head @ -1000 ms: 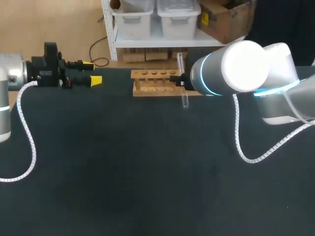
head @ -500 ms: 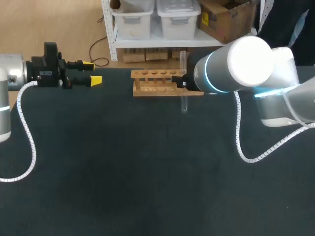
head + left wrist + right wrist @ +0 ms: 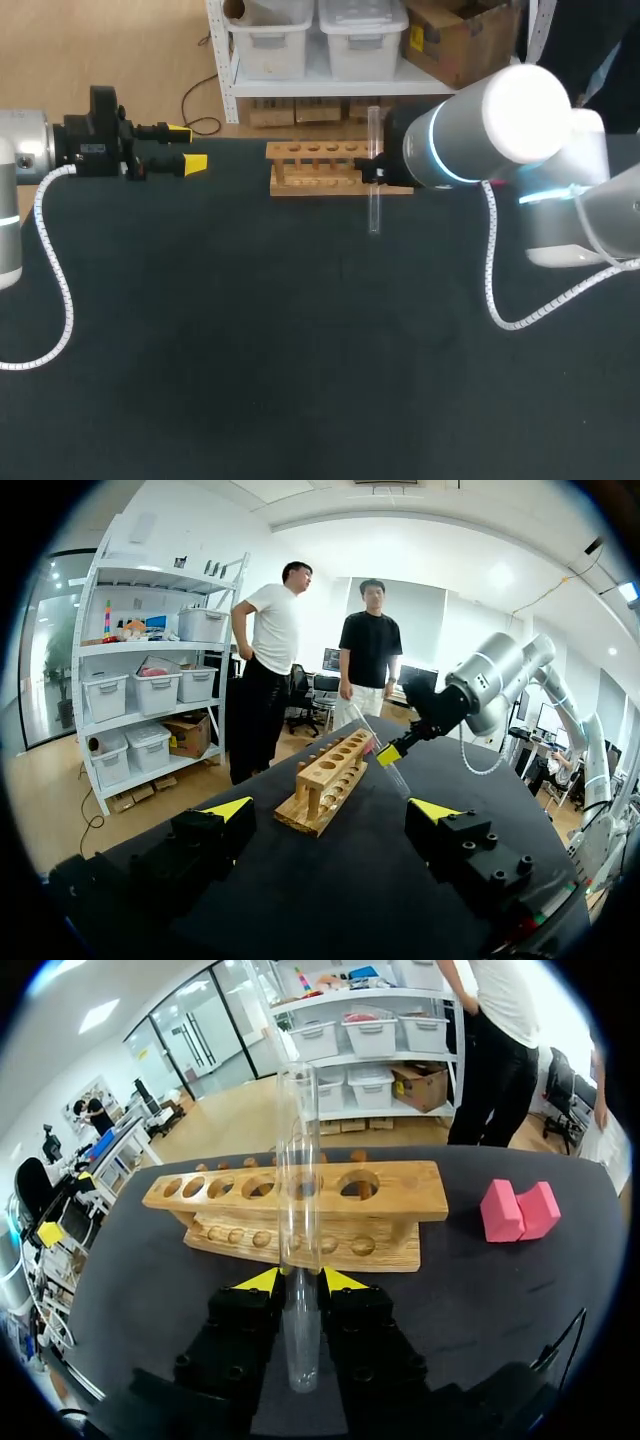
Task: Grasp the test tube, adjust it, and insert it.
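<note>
One test tube (image 3: pixel 297 1160), likely light, slippery, breakable glass; right gripper (image 3: pixel 298 1280) pinches it at a slant near mid-length; left gripper (image 3: pixel 331 809) gapes wide.

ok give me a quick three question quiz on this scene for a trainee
1. True or false: the test tube already sits in a hole of the wooden rack.
2. Which gripper is shut on the tube? A) left B) right C) neither
3. Fill in: the block beside the rack is ____ in colour.
Key: 1 false; 2 B, the right gripper; 3 pink.
</note>
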Tool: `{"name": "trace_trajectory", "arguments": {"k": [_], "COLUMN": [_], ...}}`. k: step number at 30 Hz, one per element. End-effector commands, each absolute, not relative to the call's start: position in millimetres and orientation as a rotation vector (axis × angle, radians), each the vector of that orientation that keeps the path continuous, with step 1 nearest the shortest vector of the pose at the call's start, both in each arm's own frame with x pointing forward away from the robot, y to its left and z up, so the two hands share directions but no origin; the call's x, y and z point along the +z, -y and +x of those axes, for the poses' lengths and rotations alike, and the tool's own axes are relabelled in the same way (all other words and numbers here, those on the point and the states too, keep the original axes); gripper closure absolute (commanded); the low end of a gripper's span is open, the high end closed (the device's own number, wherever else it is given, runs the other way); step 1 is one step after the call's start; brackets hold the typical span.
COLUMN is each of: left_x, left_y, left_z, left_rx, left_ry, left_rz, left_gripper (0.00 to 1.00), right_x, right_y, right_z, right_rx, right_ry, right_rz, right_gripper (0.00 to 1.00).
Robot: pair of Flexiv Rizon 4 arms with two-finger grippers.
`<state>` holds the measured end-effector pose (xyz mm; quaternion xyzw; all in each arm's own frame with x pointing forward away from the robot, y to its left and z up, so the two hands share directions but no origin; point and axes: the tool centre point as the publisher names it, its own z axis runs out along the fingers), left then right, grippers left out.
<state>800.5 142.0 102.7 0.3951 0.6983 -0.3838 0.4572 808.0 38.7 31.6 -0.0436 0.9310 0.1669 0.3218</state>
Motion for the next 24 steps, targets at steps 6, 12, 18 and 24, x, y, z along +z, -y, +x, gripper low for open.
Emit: {"name": "trace_trajectory", "arguments": {"k": [6, 12, 18, 24], "left_x": [101.7, 101.7, 101.7, 101.7], "left_y": [-142.3, -142.3, -142.3, -142.3], "left_z": [799.5, 799.5, 799.5, 799.5], "left_rx": [-0.944, -0.944, -0.944, -0.944], "left_ry": [-1.716, -1.716, -1.716, -1.716], "left_rz": [0.972, 0.972, 0.972, 0.972], "left_gripper": [0.0, 0.0, 0.0, 0.0], "right_x": [38.7, 58.6, 81.8, 106.2], "right_y": [-34.2, -33.8, -33.0, -30.2], "right_z": [806.4, 792.0, 775.7, 761.7], "right_rx": [0.434, 0.399, 0.349, 0.311], "right_ry": [-2.427, -2.387, -2.354, -2.318], "right_rz": [-0.077, -0.048, -0.008, 0.024], "right_gripper": [1.0, 1.0, 1.0, 1.0]}}
